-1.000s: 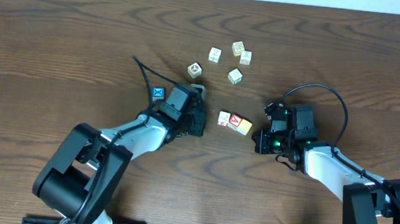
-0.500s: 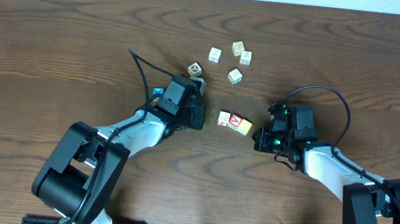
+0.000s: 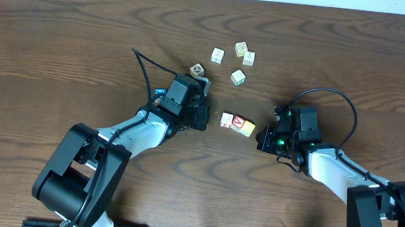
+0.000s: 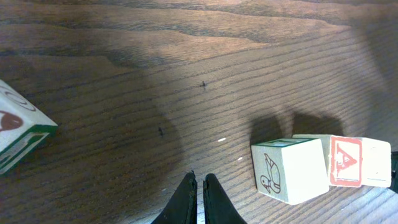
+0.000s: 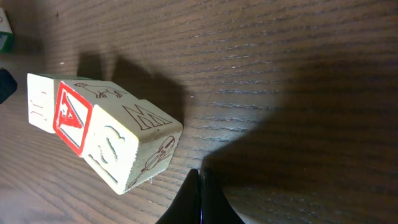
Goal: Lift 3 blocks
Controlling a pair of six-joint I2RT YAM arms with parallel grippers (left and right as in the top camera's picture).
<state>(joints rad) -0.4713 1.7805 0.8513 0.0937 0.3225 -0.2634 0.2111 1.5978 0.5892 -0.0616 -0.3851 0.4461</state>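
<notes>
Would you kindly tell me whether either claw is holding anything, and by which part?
Nothing is held: the left claw and right claw are both shut on nothing, clear of the three small wooden cubes between them.

red-topped block (image 3: pixel 238 122) with white A, cream block (image 3: pixel 226 120) beside it, pale yellow block (image 3: pixel 248 129) on its other side, dark brown wood-grain table (image 3: pixel 62 42)

You've got two matching arms: left arm (image 3: pixel 138 131) and right arm (image 3: pixel 326 165), white links, black joint housings, chunky black base blocks. Left cable (image 3: pixel 142 68) exits the wrist at 10 o'clock, right cable (image 3: pixel 340 98) at 1 o'clock. Green light (image 3: pixel 281 141) on right wrist. Jaws black, tapering thin.
</notes>
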